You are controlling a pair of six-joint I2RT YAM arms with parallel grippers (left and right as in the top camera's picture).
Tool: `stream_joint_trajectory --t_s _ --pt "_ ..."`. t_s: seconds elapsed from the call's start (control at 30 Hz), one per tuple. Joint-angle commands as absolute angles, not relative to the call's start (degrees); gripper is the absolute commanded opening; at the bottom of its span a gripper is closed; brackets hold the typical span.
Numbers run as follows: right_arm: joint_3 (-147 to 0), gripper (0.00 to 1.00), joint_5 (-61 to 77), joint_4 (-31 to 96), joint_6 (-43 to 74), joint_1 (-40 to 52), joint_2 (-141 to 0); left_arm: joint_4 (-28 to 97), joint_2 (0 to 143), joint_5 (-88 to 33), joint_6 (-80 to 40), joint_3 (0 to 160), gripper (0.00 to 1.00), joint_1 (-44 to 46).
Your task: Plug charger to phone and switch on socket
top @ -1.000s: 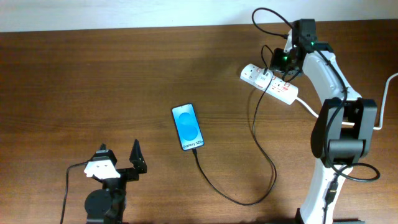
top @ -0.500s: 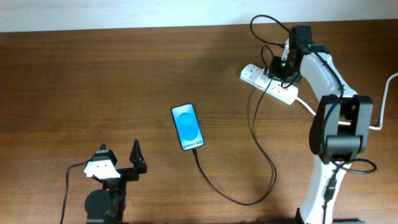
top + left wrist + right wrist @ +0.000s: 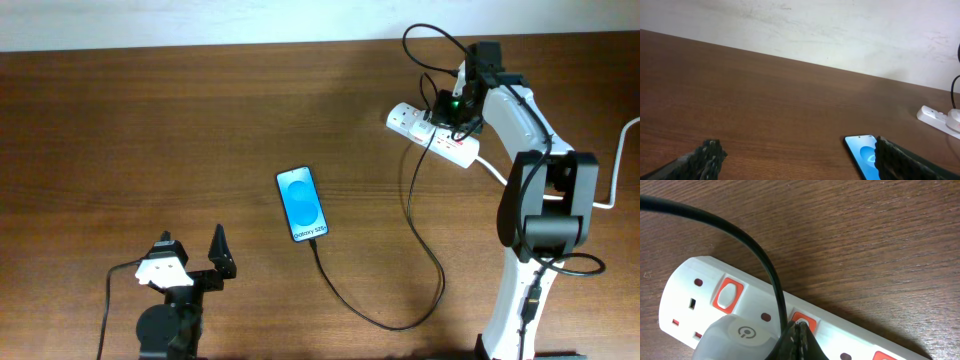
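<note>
The phone point(image 3: 302, 204) lies mid-table with its blue screen up, also at the lower right of the left wrist view point(image 3: 862, 152). The black charger cable point(image 3: 420, 235) runs from the phone's near end in a loop to a white adapter point(image 3: 737, 337) plugged into the white socket strip point(image 3: 432, 133). My right gripper point(image 3: 455, 108) is shut, its tips point(image 3: 799, 330) pressing on a red switch point(image 3: 804, 321) of the strip point(image 3: 695, 287). My left gripper point(image 3: 190, 262) is open and empty near the front left, its fingers at the bottom of its view point(image 3: 795, 157).
The strip's thick white cord point(image 3: 495, 172) runs right under the right arm to the table's right edge. Another red switch point(image 3: 726, 294) sits left of the pressed one. A pale wall point(image 3: 800, 30) stands behind the table's far edge.
My right gripper moved a little left and down onto the strip between one second ago and half a second ago, then held still. The left arm, phone and cable have not moved.
</note>
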State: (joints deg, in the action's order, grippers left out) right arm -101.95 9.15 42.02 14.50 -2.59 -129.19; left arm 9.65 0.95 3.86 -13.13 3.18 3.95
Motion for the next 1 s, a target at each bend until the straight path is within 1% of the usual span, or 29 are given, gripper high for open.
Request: stream_joint_trajectory --t_s 0.0,0.23,0.6,0.87,0.97 --pt "-101.6 0.04 12.0 42.3 13.9 -1.9 -130.0 9.5 0.7 3.9 -13.5 2.8 0.99 3.6" --pt "-101.4 0.04 11.7 44.0 13.7 0.1 -130.8 9.5 0.7 3.9 -13.5 2.8 0.99 3.6" --pt "-101.3 0.04 12.0 45.9 13.7 0.4 -134.5 9.5 0.7 3.9 -13.5 2.8 0.99 3.6" --pt "-101.3 0.04 12.0 48.3 13.7 5.3 -134.6 9.5 0.7 3.9 -13.5 2.8 0.99 3.6" --pt "-101.3 0.04 12.0 50.3 13.8 5.6 -134.6 9.5 0.7 3.9 -13.5 2.8 0.99 3.6"
